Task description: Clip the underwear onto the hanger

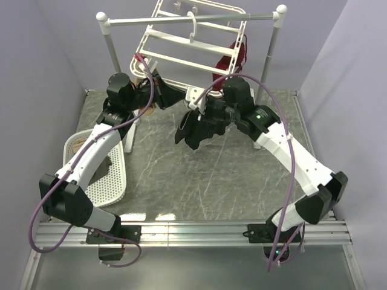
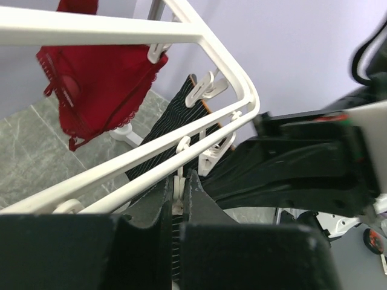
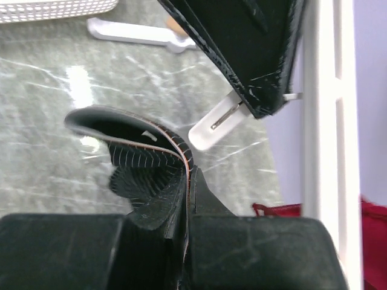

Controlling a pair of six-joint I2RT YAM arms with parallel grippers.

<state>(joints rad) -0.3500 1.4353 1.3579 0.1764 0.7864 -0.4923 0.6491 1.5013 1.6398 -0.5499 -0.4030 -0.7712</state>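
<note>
Fingers of the left gripper (image 2: 179, 187): we record them pressed together on a white clip (image 2: 179, 204) that dangles from the near bar of the hanger (image 2: 91, 29). Fingers of the right gripper (image 3: 188, 193): we record them clamped on one edge of the underwear (image 3: 142, 160), which is black with fine pinstripes and a thin orange trim. Underwear, position: held up off the desk (image 1: 199, 175), drooping limp below the right fingers, just under the hanger's near edge. Its raised edge lies near the held clip, with a gap between them in the right wrist view. Hanger: tilted, hooked over the rail stand (image 1: 130, 22). Dark red bra (image 2: 97, 84): we note it clipped at the frame's right side. White mesh basket (image 1: 112, 178): on the desk beside the left arm.
</note>
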